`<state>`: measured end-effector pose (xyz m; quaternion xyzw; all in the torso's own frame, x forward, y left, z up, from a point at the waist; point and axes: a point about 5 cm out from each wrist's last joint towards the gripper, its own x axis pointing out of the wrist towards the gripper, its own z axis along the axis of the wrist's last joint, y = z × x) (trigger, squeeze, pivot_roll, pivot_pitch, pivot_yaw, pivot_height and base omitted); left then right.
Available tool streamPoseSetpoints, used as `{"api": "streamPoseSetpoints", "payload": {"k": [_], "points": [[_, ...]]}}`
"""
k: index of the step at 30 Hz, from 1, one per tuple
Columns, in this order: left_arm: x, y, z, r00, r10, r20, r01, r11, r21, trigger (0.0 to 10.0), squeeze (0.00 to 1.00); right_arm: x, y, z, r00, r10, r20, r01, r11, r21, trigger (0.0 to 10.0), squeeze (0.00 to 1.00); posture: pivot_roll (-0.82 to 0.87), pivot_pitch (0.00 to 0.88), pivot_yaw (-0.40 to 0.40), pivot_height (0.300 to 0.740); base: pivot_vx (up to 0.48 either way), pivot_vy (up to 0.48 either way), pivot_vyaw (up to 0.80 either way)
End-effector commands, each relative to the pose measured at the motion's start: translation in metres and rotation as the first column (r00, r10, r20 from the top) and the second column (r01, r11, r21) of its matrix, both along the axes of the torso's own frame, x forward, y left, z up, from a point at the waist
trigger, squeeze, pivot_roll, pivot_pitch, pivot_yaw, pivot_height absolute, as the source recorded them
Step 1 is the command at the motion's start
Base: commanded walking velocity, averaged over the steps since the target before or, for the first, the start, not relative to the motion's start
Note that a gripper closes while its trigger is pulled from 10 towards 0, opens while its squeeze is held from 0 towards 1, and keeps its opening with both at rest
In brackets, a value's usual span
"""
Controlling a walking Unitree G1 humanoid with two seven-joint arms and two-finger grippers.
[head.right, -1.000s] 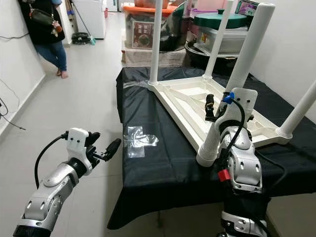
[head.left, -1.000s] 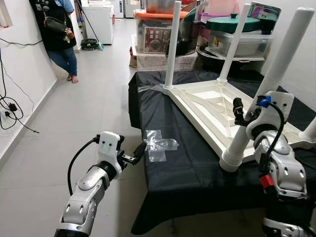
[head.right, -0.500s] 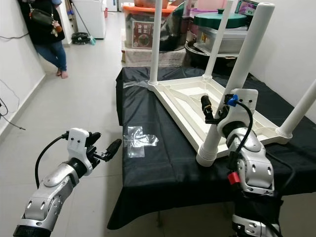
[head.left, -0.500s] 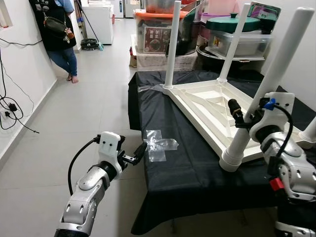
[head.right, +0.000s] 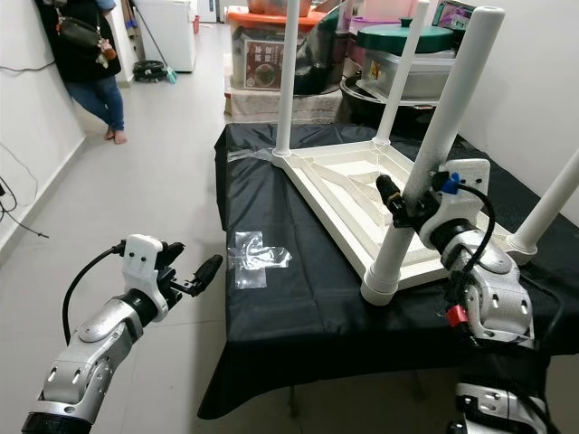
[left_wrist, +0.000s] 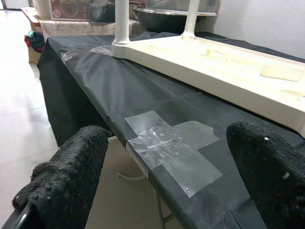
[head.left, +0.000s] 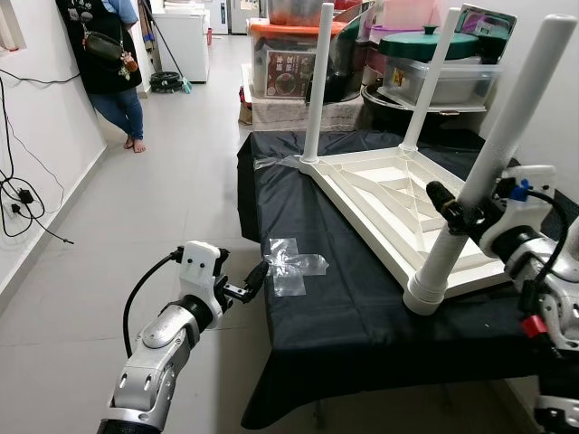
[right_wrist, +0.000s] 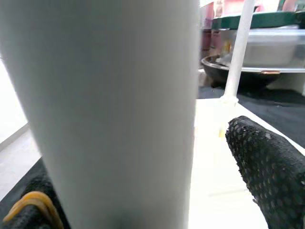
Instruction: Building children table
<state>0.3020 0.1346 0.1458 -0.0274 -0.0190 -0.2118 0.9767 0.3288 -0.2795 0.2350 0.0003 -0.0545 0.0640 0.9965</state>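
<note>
While the white children's table (head.left: 398, 199) lies upside down on the black-covered table (head.left: 344, 316), I am working at its nearest leg (head.left: 484, 172), which stands in its socket at the corner closest to the table's near edge. That leg's long axis runs up from the socket and leans slightly away towards the far right. Three other legs stand at the remaining corners, two near the table's far edge and one at the right edge.

My right hand (head.right: 407, 197) is at that near leg about halfway up, fingers (right_wrist: 267, 167) spread either side of the white tube, which crowds close to the wrist camera. I cannot tell whether the pads actually press it. Since the hand sits right at the shaft and square across its axis, I judge this arm is the one to seat or twist the leg; any push should go straight down the axis into the socket, or the light frame may skid on the cloth.

My left hand (head.left: 251, 282) hovers off the table's left edge, spread and empty, pointing at a cross of clear tape (left_wrist: 169, 143) stuck near that edge. It is well apart from the leg.

Beyond the far edge are stacked storage bins (head.left: 298, 54), and a person (head.left: 113, 63) stands against the wall at far left.
</note>
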Motion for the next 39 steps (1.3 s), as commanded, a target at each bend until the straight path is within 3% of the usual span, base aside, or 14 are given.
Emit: {"api": "streamPoseSetpoints", "payload": {"k": [1,4,9,19,20,24,25,26,27,39], "points": [[-0.001,0.0,-0.001,1.0,-0.011,-0.007,0.011,1.0,0.011,10.0,0.0,-0.001,-0.006,0.001,1.0,0.0,0.014,0.0,1.0,-0.006,10.0,0.0,0.05,0.0,-0.055,0.74,0.0,0.0,0.0],[-0.002,0.001,-0.001,1.0,-0.012,-0.008,0.012,1.0,0.015,10.0,0.0,0.0,-0.011,-0.001,0.999,0.038,0.012,-0.038,0.999,0.003,10.0,0.0,0.05,0.0,-0.054,0.74,0.0,0.0,0.0],[-0.002,0.002,0.0,1.0,-0.016,-0.009,0.016,1.0,0.019,10.0,0.0,-0.001,-0.004,-0.003,0.988,0.15,0.029,-0.151,0.988,0.029,10.0,0.0,0.05,0.0,-0.049,0.74,0.0,0.0,0.0],[-0.002,0.003,0.0,1.0,-0.023,-0.009,0.023,0.999,0.026,10.0,0.0,0.003,-0.008,-0.005,0.985,0.166,0.044,-0.166,0.986,0.006,10.0,0.0,0.06,0.0,-0.046,0.74,0.0,0.0,0.0],[-0.001,0.003,0.0,1.0,-0.023,-0.008,0.023,0.999,0.027,10.0,0.0,0.003,-0.008,-0.005,0.985,0.168,0.044,-0.168,0.986,0.002,7.1,0.0,0.06,0.0,-0.046,0.74,0.0,0.0,0.0],[-0.002,0.003,0.0,1.0,-0.024,-0.009,0.024,0.999,0.029,10.0,0.0,0.004,-0.01,-0.006,0.985,0.167,0.04,-0.167,0.986,-0.004,7.8,0.0,0.06,0.0,-0.046,0.74,0.0,0.0,0.0],[-0.002,0.003,0.0,1.0,-0.026,-0.01,0.026,0.999,0.029,10.0,0.0,0.004,-0.011,-0.007,0.985,0.17,0.041,-0.169,0.986,-0.011,5.0,0.0,0.06,0.0,-0.047,0.74,0.0,0.0,0.0],[-0.002,0.003,0.0,1.0,-0.026,-0.01,0.026,0.999,0.03,10.0,0.0,0.004,-0.011,-0.007,0.984,0.171,0.042,-0.17,0.985,-0.012,5.0,0.0,0.06,0.0,-0.047,0.74,0.0,0.0,0.0],[-0.002,0.003,0.0,1.0,-0.027,-0.01,0.027,0.999,0.03,10.0,0.0,0.005,-0.012,-0.007,0.985,0.17,0.042,-0.169,0.985,-0.015,0.0,0.0,0.06,0.0,-0.047,0.74,0.0,0.0,0.0],[-0.002,0.002,0.0,1.0,-0.029,-0.012,0.03,0.999,0.03,10.0,0.0,0.007,-0.011,-0.015,0.995,0.1,0.016,-0.1,0.995,-0.007,0.0,0.0,0.05,0.0,-0.047,0.74,0.0,0.0,0.0]]}}
